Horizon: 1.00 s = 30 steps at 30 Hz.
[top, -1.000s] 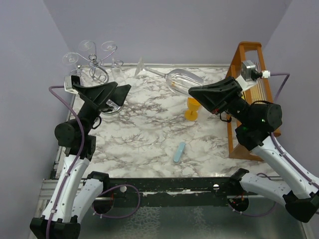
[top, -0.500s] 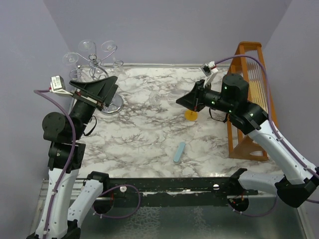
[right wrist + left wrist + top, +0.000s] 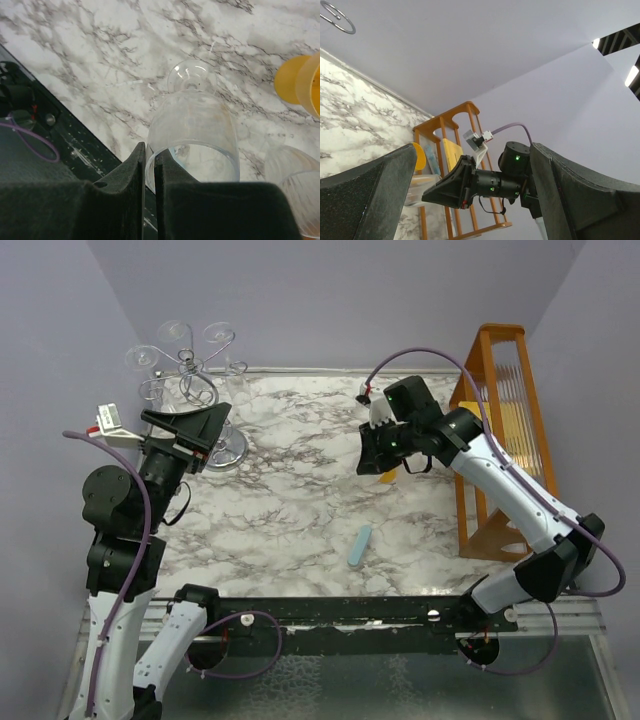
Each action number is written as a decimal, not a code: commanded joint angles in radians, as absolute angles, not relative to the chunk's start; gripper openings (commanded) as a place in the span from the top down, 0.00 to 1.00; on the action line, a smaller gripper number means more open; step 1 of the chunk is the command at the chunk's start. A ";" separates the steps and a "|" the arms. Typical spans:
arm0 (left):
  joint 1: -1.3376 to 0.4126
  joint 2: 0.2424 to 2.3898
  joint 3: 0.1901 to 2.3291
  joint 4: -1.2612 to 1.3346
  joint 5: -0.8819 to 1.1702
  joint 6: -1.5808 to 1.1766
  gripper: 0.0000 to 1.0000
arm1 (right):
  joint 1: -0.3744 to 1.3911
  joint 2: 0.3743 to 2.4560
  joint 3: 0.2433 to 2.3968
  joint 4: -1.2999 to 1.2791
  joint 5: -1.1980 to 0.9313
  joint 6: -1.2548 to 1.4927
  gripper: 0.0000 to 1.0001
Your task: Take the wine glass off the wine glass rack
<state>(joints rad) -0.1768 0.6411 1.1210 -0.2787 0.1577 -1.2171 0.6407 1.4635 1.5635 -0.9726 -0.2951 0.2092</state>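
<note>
My right gripper (image 3: 149,150) is shut on the rim of a clear wine glass (image 3: 192,135). The glass hangs foot-down over the marble table (image 3: 290,500). In the top view this gripper (image 3: 377,457) points down and hides the glass. The silvery wire rack (image 3: 192,378) stands at the back left on a round shiny base (image 3: 228,450), with clear glasses (image 3: 142,358) still hanging from its loops. My left gripper (image 3: 207,425) is open and empty beside the rack's base. In the left wrist view its fingers (image 3: 365,195) spread wide, framing the right arm.
A tall orange wooden slatted rack (image 3: 505,430) stands along the right edge. An orange cup (image 3: 300,80) and another clear glass (image 3: 295,185) lie close to the held glass. A small blue object (image 3: 360,544) lies near the table's front.
My right arm has swung the held glass from level in the air to pointing down over the table. My left gripper has drawn back a little from the rack.
</note>
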 commanded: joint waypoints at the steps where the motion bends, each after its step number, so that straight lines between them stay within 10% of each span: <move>1: -0.173 0.624 1.152 -0.318 0.120 -1.186 0.02 | 0.645 1.513 1.626 -1.050 -0.197 0.156 0.99; 30: -0.173 0.611 1.215 -0.400 0.080 -1.125 0.02 | 0.662 1.696 1.609 -1.029 -0.047 0.122 0.99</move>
<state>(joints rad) -0.1768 0.6197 1.1877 -0.3855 0.1032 -1.1374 0.6540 1.6928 1.5997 -1.0447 -0.0944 0.1371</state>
